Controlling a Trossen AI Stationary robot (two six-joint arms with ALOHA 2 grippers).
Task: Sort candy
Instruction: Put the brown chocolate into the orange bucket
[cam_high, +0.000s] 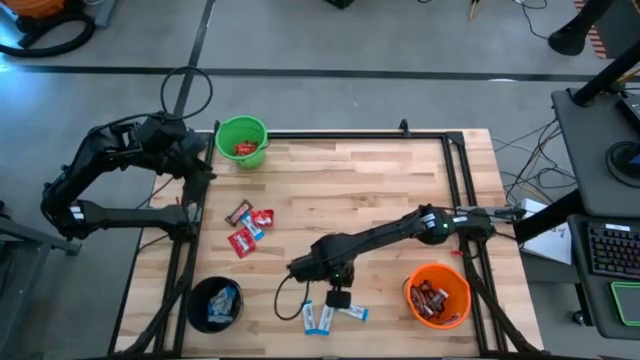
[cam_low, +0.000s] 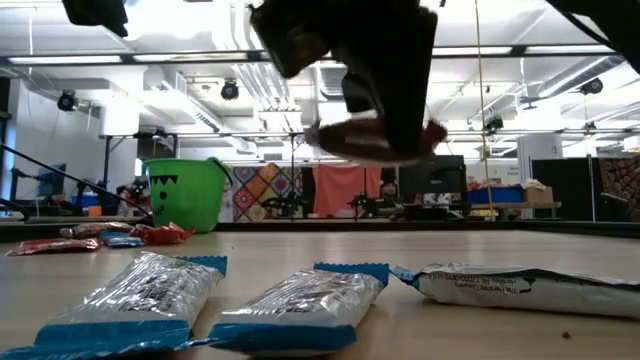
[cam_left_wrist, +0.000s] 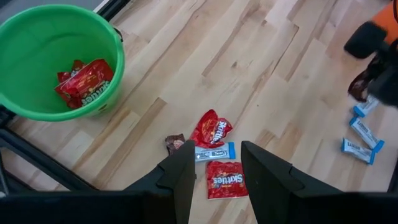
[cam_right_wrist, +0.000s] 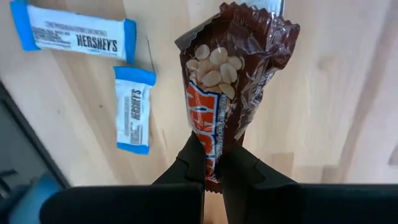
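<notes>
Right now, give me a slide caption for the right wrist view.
Right gripper pinching a brown candy bar above two blue-and-white packets.

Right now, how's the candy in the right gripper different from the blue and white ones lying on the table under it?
The brown bar hangs above the wood, pinched at one end by the shut right gripper; the blue-and-white bars lie flat on the table, untouched. The brown bar's wrapper is dark with orange lettering and pictured peanuts; theirs are white with blue ends. Both kinds are small wrapped candy bars.
</notes>
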